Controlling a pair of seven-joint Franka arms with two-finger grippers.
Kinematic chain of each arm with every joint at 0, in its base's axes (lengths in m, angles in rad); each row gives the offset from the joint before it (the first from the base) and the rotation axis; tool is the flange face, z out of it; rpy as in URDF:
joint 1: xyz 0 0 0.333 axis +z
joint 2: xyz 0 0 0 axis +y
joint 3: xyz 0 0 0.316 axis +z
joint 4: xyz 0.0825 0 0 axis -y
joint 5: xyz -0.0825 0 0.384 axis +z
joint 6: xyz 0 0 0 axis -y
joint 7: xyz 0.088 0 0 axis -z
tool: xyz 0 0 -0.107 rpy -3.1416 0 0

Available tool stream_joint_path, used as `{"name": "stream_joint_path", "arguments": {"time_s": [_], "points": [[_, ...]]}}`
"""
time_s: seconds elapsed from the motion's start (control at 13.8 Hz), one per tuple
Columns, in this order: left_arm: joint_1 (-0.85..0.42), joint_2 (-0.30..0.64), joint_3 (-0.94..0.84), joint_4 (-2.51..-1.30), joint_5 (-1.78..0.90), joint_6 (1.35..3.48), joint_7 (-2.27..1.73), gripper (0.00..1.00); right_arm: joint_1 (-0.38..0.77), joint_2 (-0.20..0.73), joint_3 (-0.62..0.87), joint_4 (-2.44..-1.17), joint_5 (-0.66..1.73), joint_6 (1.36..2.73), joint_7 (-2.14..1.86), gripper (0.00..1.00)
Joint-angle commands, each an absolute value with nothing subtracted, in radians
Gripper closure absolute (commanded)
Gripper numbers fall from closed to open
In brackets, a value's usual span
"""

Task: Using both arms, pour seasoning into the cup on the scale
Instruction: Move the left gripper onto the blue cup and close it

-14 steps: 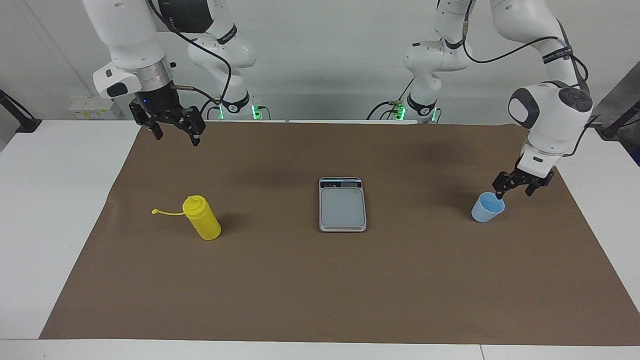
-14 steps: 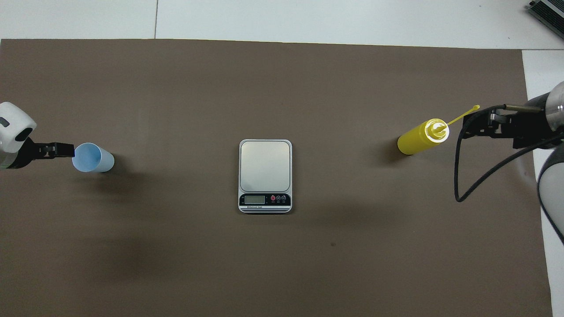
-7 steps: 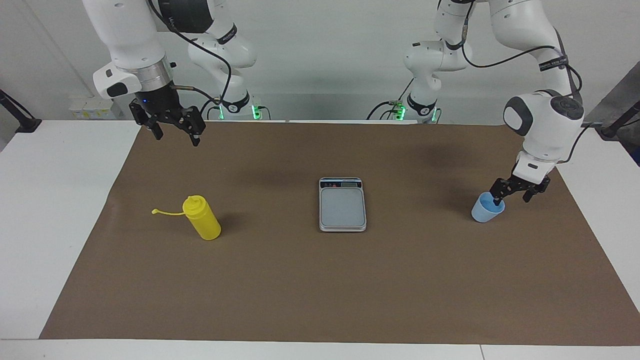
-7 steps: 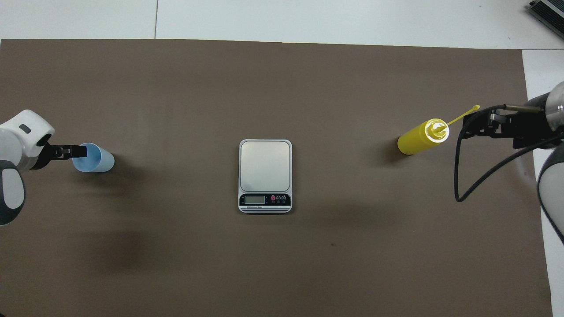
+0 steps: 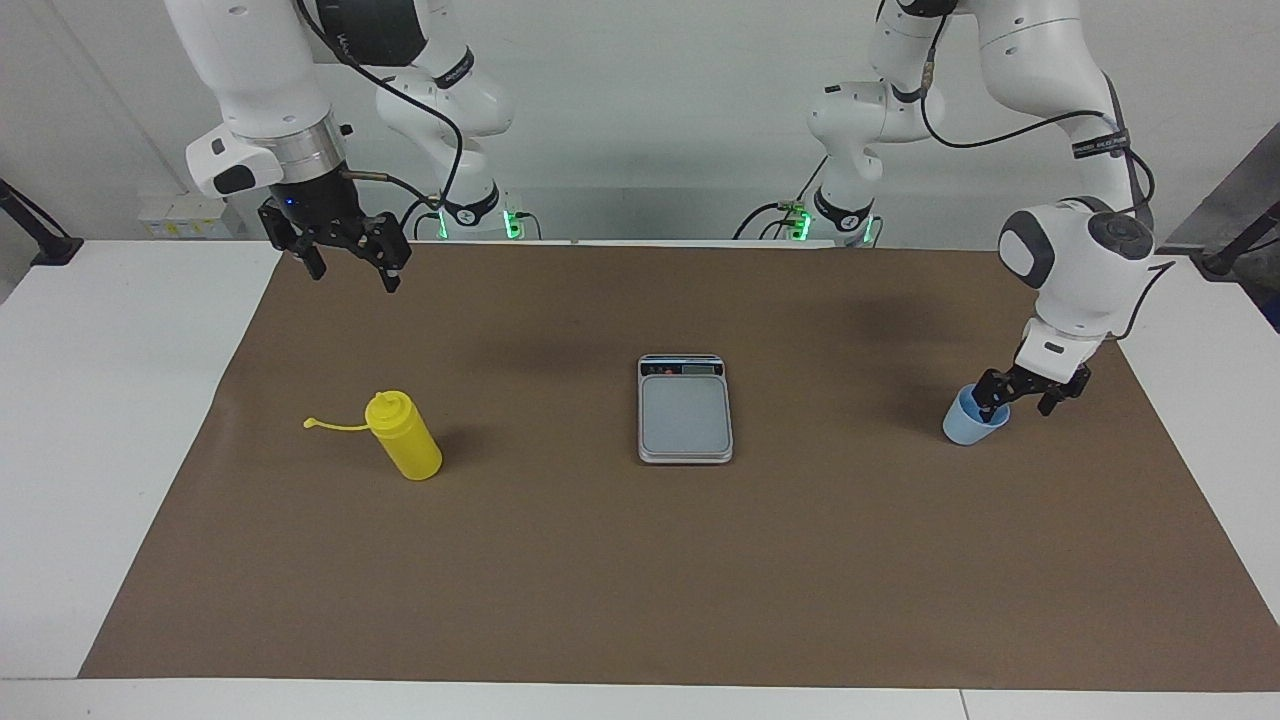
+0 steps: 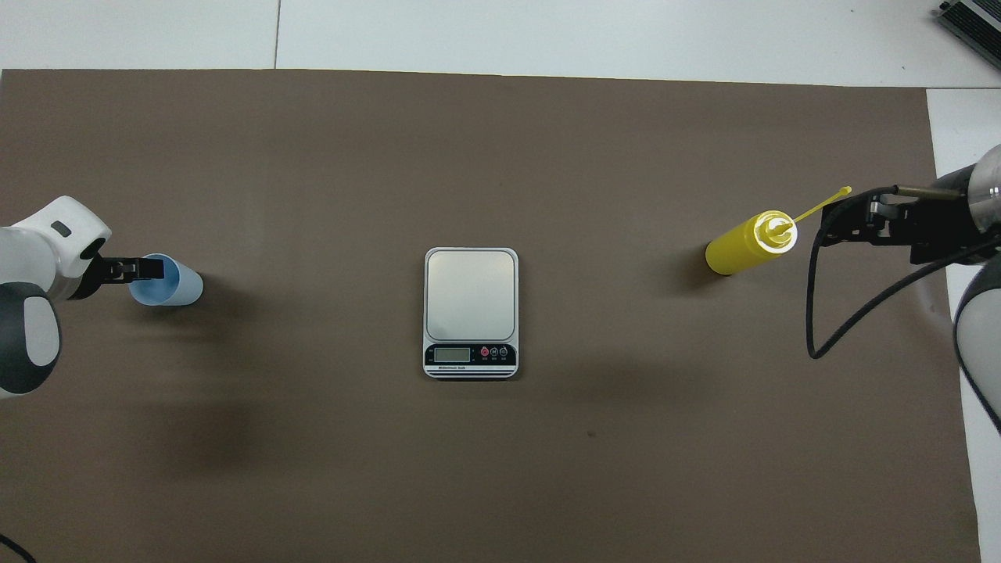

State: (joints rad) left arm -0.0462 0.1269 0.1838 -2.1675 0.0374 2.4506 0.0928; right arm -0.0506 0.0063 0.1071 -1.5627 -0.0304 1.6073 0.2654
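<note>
A brown paper-like mat (image 5: 640,560) covers most of a white table (image 5: 90,400). On it stand three things, one of each. A bright yellow, smooth plastic squeeze bottle (image 5: 404,437), cylindrical with a domed cap and a thin strap sticking out, stands toward the right arm's end. A flat rectangular silver-grey scale (image 5: 685,408) with a matte grey plate and a dark display strip sits mid-table. A small tapered translucent light-blue cup (image 5: 972,417) stands toward the left arm's end.

Two white jointed arms carry black two-finger pincers. The left gripper (image 5: 1017,396) is down at the cup, spread wide, one finger inside the rim and one outside; the cup rests on the mat. The right gripper (image 5: 352,265) hangs wide open above the mat's edge, well apart from the bottle, waiting.
</note>
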Motion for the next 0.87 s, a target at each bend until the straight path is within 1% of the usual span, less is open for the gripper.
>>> {"name": "stream_joint_path", "arguments": {"time_s": [0.0, 0.22, 0.44, 0.8], "points": [[-0.054, 0.127, 0.189, -2.177, 0.049, 2.468, 0.083, 0.1, -0.066, -0.015, 0.114, -1.586, -0.017, 1.603, 0.242, 0.0], [-0.051, 0.127, 0.189, -2.174, 0.046, 2.474, 0.072, 0.31, -0.066, -0.015, 0.114, -1.585, -0.017, 1.603, 0.244, 0.0], [-0.06, 0.129, 0.186, -2.174, 0.046, 2.47, -0.035, 0.48, -0.066, -0.015, 0.114, -1.586, -0.017, 1.603, 0.244, 0.0], [-0.06, 0.127, 0.183, -2.174, 0.046, 2.465, -0.049, 0.74, -0.066, -0.015, 0.114, -1.586, -0.017, 1.603, 0.242, 0.0]]}}
